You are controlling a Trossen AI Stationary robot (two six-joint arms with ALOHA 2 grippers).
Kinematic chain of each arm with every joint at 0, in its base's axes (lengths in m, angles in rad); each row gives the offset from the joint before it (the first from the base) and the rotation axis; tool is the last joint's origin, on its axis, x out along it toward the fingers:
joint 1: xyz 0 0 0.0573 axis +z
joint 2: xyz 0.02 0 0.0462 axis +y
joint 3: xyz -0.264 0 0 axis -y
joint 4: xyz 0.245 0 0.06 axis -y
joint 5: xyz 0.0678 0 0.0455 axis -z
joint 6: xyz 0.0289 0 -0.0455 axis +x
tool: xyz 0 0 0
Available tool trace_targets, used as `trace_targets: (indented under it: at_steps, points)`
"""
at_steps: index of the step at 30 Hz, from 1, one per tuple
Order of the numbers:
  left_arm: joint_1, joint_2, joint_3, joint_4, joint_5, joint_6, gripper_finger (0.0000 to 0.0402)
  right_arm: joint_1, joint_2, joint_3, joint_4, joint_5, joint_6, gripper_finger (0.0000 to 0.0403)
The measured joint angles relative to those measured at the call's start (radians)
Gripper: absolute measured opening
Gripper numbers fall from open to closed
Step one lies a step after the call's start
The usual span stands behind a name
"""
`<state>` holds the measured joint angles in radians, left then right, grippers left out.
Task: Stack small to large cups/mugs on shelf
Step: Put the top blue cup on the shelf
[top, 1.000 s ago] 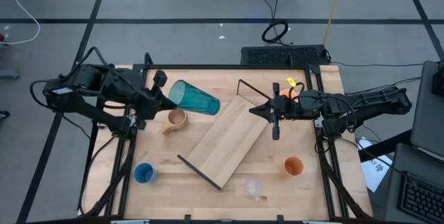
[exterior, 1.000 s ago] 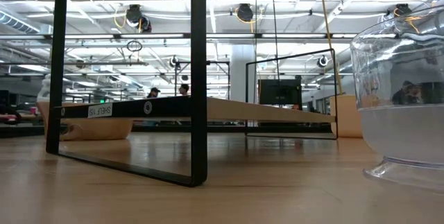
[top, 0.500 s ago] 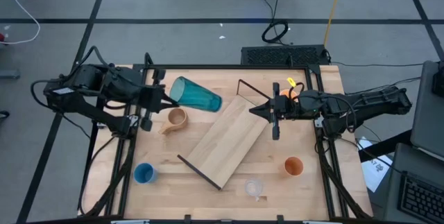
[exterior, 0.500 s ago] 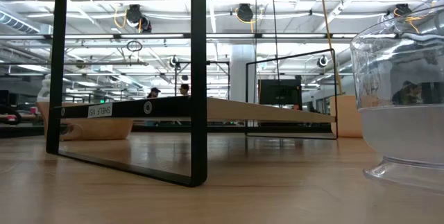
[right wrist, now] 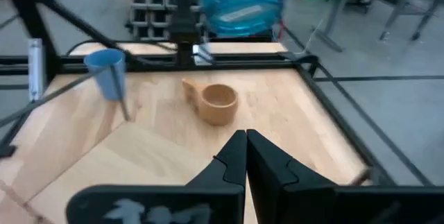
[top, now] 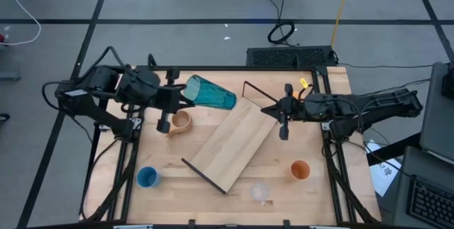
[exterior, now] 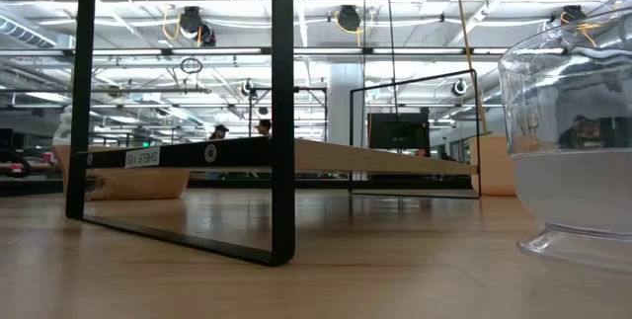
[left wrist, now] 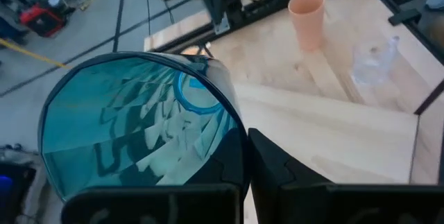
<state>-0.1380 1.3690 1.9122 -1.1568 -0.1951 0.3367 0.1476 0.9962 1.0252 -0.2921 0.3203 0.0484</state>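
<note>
The tall teal tumbler [top: 213,93] lies on its side in the air, over the table's far left, its base toward the shelf [top: 230,140]. My left gripper [top: 181,97] is shut on it. The shelf stands slantwise mid-table on its black end rails [exterior: 281,112]. The tan mug [top: 181,121], blue cup [top: 147,177], orange cup [top: 301,169] and clear cup [top: 259,191] rest on the tabletop around it. My right gripper [top: 267,110] hangs shut and empty above the shelf's far right end. My left gripper holds the tumbler by its wall at the open rim [left wrist: 236,151]. One finger [left wrist: 277,165] lies outside the wall; the teal wall hides the other. The fingers come from the table's left, slanting down. The tumbler is clear of the table, mouth toward the gripper.
The table's black frame rails [top: 234,68] run along its edges. Bare wood lies between the shelf and the near right corner. In the right wrist view the mug [right wrist: 215,102] and blue cup [right wrist: 107,71] stand beyond the shelf board [right wrist: 139,172].
My left gripper has carried the tumbler up a little and toward the table's right, nearer the shelf's far end, rolling its wrist. The tumbler stays on its side, clear of the table.
</note>
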Motion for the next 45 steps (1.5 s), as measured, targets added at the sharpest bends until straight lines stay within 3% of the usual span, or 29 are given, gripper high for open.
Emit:
trace_targets:
  at_steps: [7,12,25,45]
  points:
    - [0.036,0.157,0.215,-0.137,0.046,0.071,0.0004,0.006,-0.085,0.000,-0.079,0.027,0.019,0.0000]
    - [0.071,0.261,0.300,-0.243,0.120,0.157,0.0005,0.018,-0.141,0.000,-0.147,0.028,0.019,0.0000]
    - [0.190,0.472,0.304,-0.256,0.187,0.390,0.0006,0.019,-0.207,-0.036,-0.170,0.028,0.024,0.0000]
    - [0.291,0.644,0.304,-0.195,0.231,0.584,0.0014,0.016,-0.344,-0.311,0.106,0.051,0.017,0.0000]
